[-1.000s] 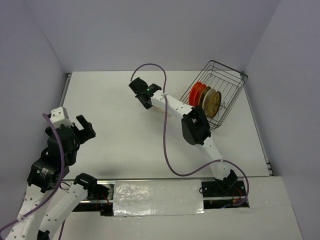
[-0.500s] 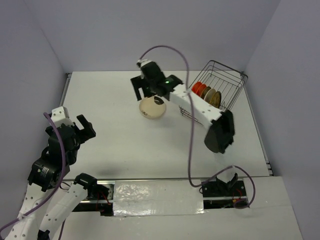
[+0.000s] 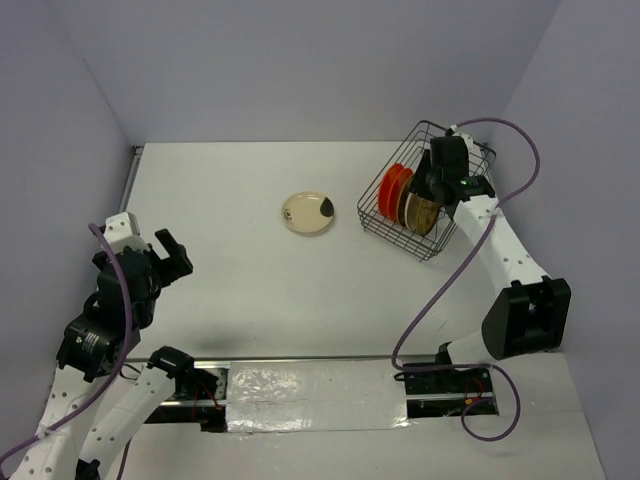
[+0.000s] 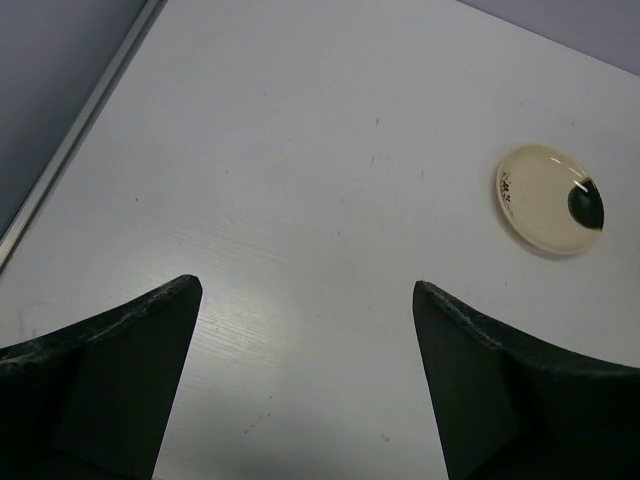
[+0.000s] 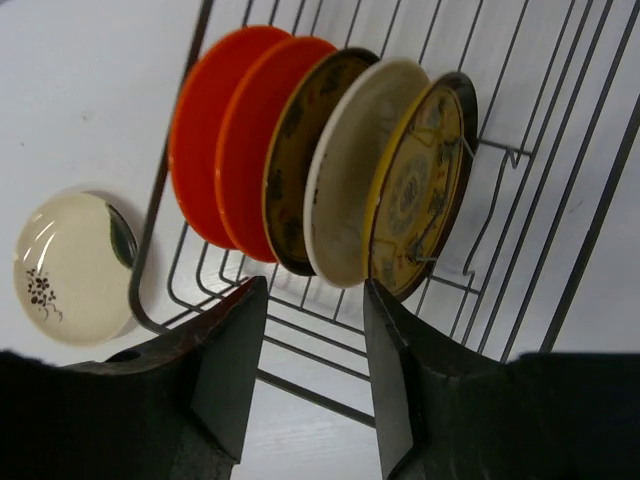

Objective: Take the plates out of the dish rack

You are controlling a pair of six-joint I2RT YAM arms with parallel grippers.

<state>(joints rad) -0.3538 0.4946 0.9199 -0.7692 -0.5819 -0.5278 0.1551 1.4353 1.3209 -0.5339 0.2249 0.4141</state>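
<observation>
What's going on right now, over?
Left gripper open, empty. Right gripper open above rack, empty. One cream plate on table, five plates in rack. Nothing blocking.

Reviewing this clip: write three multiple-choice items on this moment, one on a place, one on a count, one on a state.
1. Where is the cream plate with the dark spot?
A) in the dish rack
B) flat on the table, left of the dish rack
C) in a gripper

2. How many plates stand in the dish rack?
A) three
B) seven
C) five

3. The left gripper is:
A) open and empty
B) shut on a plate
C) shut on a wire

Key: 1 B, the top view shows it lying on the table. 2 C, the right wrist view shows five on edge. 3 A, its jaws stand wide apart with nothing between.
</observation>
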